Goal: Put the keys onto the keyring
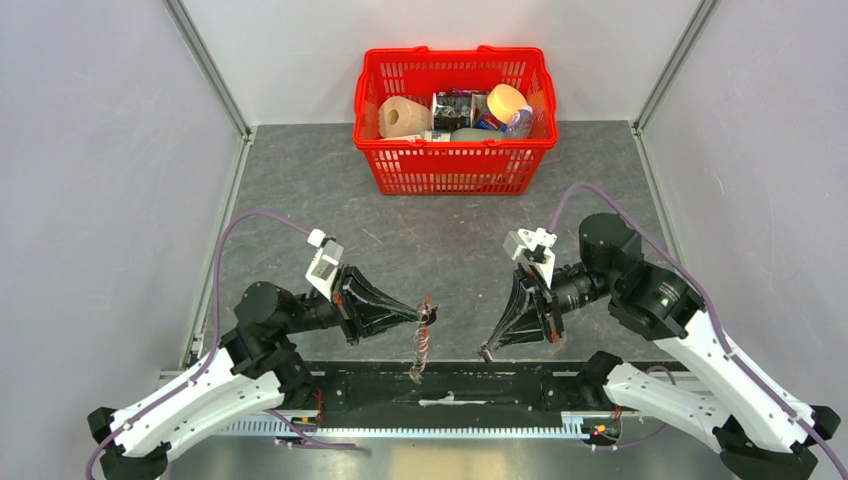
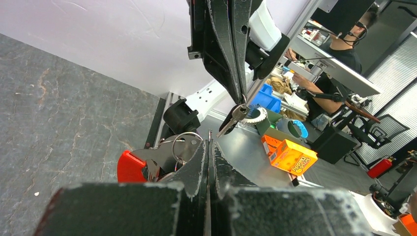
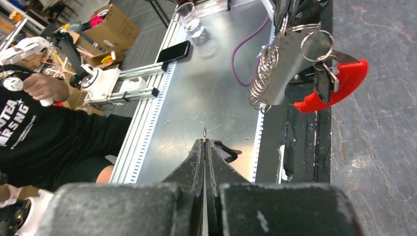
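- Grey stone-patterned tabletop (image 1: 420, 230) inside white walls; the work sits at the near edge, between the two arms.
- Task item — the key (image 2: 235, 115) is clenched in the right gripper (image 1: 487, 350), silvery end projecting past the fingertips. This probably leaves that end free to meet a ring.
- The keyring (image 3: 290, 69) is clamped in the left gripper (image 1: 428, 318) and dangles below it. The red strap (image 3: 339, 88) hangs to one side and a split ring (image 3: 317, 44) stands exposed, probably to present an open target.
- The grippers face each other: key and keyring are near, not touching, and threading is not yet done.
- The red basket (image 1: 455, 165) of groceries stands well apart at the far side, outside the working zone.
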`<state>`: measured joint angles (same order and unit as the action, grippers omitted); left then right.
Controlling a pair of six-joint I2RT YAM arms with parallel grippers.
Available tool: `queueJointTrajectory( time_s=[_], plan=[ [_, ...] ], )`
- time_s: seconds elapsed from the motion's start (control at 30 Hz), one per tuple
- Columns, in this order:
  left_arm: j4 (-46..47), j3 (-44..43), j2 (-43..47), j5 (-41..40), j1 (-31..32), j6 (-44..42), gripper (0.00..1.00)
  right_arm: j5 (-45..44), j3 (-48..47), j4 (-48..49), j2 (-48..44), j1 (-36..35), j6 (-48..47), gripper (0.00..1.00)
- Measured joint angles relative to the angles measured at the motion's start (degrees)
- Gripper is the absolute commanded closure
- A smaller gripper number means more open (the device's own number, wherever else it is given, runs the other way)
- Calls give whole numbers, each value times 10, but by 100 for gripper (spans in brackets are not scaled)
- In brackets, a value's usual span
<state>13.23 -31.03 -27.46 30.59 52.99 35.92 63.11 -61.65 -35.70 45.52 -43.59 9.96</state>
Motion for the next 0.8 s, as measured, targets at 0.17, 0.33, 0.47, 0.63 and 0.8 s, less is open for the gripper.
queueJointTrajectory(
  time_s=[0.17, 0.33, 0.47, 0.63, 0.8],
  plan=[
    [6, 0, -3, 5, 0, 0, 98, 21, -10, 19, 24, 0, 4, 100],
    [6, 0, -3, 10, 0, -4, 98, 5, -46, 28, 62, 0, 25, 100],
    [5, 0, -5, 9, 0, -7, 98, -16, -59, 31, 78, -6, 37, 100],
    [-14, -7, -9, -3, 0, -21, 98, -60, -64, 32, 97, -33, 48, 100],
    [-45, -20, -12, -26, 0, -39, 98, -127, -91, 11, 128, -70, 47, 100]
  ],
)
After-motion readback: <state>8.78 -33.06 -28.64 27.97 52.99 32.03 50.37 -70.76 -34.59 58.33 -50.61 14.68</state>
